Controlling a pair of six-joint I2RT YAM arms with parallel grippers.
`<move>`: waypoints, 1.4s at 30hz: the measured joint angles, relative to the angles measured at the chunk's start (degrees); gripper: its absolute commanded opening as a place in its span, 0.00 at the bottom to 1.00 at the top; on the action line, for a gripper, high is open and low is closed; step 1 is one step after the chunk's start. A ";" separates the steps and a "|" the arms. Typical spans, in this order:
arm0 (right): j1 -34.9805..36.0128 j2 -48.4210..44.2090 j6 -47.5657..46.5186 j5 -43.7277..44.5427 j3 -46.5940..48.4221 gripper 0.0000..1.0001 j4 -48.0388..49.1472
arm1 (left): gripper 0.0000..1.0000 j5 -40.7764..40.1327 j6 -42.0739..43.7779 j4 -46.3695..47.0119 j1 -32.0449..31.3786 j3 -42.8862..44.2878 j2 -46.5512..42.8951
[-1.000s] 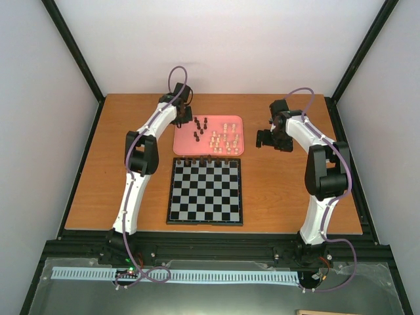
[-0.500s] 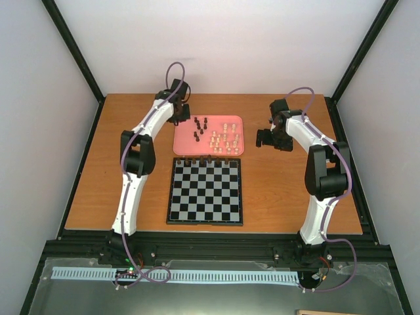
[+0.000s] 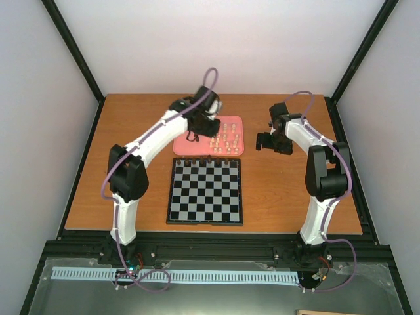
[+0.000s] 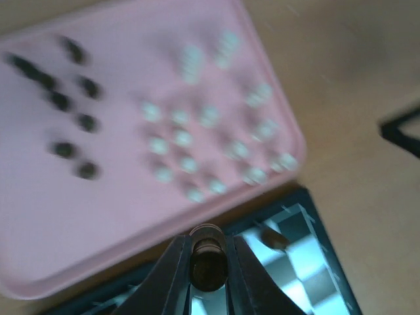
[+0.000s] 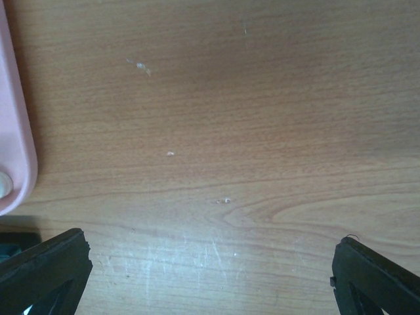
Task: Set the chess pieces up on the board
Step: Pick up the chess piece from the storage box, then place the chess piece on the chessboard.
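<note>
Fingers (image 4: 169, 275) of my left tool (image 4: 208, 279) clamp a dark chess piece (image 4: 208, 254) above the near rim of the pink tray (image 4: 98, 243), where loose dark pieces (image 4: 65, 149) and pale pieces (image 4: 184, 139) stand in separate clusters. Just beside the tray lies the board (image 3: 205, 190), with a row of dark pieces (image 3: 205, 159) along its far edge. My right tool (image 5: 210, 269) hangs with its jaws wide apart over the table (image 5: 230, 98), next to the tray.

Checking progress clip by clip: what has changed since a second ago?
The left gripper swung right from the far-left corner of the pink tray to above it, pinching a dark chess piece. The right gripper, open beside the tray, and the board stayed put.
</note>
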 measured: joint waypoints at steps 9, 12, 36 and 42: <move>-0.35 -2.69 0.61 1.20 -3.26 1.00 1.55 | 0.01 3.19 1.90 0.31 -9.84 -1.25 4.09; -0.85 -3.15 1.01 1.16 -3.91 1.00 1.92 | 0.01 3.67 2.05 0.66 -11.06 0.94 6.56; -1.29 -6.40 1.09 -0.11 -11.78 1.00 5.38 | 0.01 3.72 1.55 7.19 -14.82 -4.61 10.75; -1.29 -6.75 1.18 -0.31 -12.52 1.00 5.95 | 0.01 1.77 0.96 9.03 -14.82 -7.30 10.75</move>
